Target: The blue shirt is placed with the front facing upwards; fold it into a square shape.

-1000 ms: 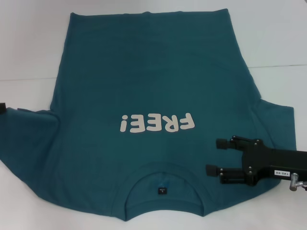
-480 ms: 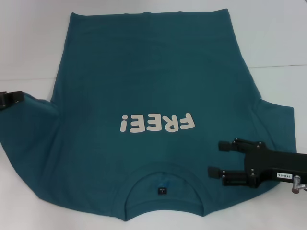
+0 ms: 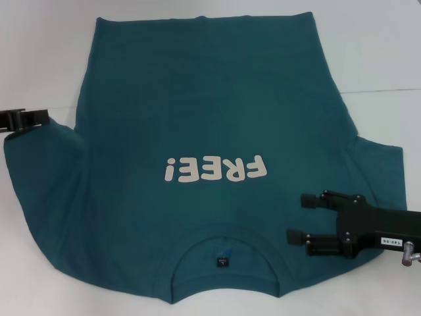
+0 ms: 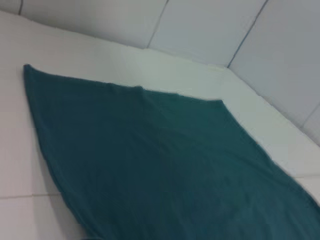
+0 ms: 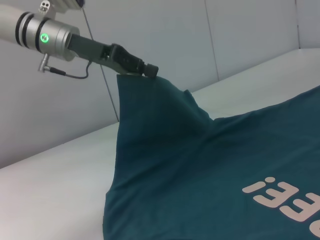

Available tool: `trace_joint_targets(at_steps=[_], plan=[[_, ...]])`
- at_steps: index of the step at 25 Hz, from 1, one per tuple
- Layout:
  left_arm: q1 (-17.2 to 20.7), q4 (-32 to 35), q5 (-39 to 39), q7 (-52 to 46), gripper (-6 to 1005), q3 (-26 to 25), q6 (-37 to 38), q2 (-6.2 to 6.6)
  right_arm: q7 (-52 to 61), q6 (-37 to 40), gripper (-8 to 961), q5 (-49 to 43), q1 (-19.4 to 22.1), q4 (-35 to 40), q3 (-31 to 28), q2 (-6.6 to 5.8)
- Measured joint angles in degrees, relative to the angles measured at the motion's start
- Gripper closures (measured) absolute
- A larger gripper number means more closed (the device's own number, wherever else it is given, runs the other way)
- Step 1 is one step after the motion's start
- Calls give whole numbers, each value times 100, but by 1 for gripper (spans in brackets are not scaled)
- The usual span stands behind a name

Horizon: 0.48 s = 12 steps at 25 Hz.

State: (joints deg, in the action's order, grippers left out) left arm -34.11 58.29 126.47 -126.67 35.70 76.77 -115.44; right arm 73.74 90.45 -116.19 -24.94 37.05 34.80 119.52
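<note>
The blue shirt [image 3: 204, 118] lies front up on the white table, collar and dark label [image 3: 223, 261] nearest me, cream "FREE!" lettering [image 3: 216, 169] on the chest. My left gripper [image 3: 46, 116] is at the shirt's left side, shut on the edge of the left sleeve. The right wrist view shows it [image 5: 150, 71] holding the sleeve [image 5: 145, 115] lifted off the table in a peak. My right gripper [image 3: 297, 217] is open and empty over the shirt's right shoulder, beside the collar. The left wrist view shows the shirt's flat body [image 4: 165, 165].
The white table [image 3: 39, 52] shows around the shirt, with bare strips at left, right and far side. Pale wall panels [image 4: 210, 30] stand behind the table. The right sleeve [image 3: 378, 168] lies flat at the right edge.
My left gripper has come into view, moving up and inward with the left sleeve, which now rises off the table. The right gripper has shifted only slightly.
</note>
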Motion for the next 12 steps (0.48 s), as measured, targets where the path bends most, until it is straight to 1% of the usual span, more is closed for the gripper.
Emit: trace_joint_targets(at_steps=[1, 3, 8, 12], plan=[[-17, 14, 51, -35, 986, 99, 4, 47, 0, 0, 11, 0, -1, 1, 0, 0], [-47, 20, 165, -97, 985, 199, 12, 100, 0, 0, 11, 0, -2, 2, 0, 0], [-71, 150, 261, -180, 981, 244, 77, 130, 0, 0, 12, 0, 1, 4, 0, 1], [-73, 222, 265, -274, 978, 245, 178, 189, 0, 33, 12, 0, 3, 4, 0, 7]])
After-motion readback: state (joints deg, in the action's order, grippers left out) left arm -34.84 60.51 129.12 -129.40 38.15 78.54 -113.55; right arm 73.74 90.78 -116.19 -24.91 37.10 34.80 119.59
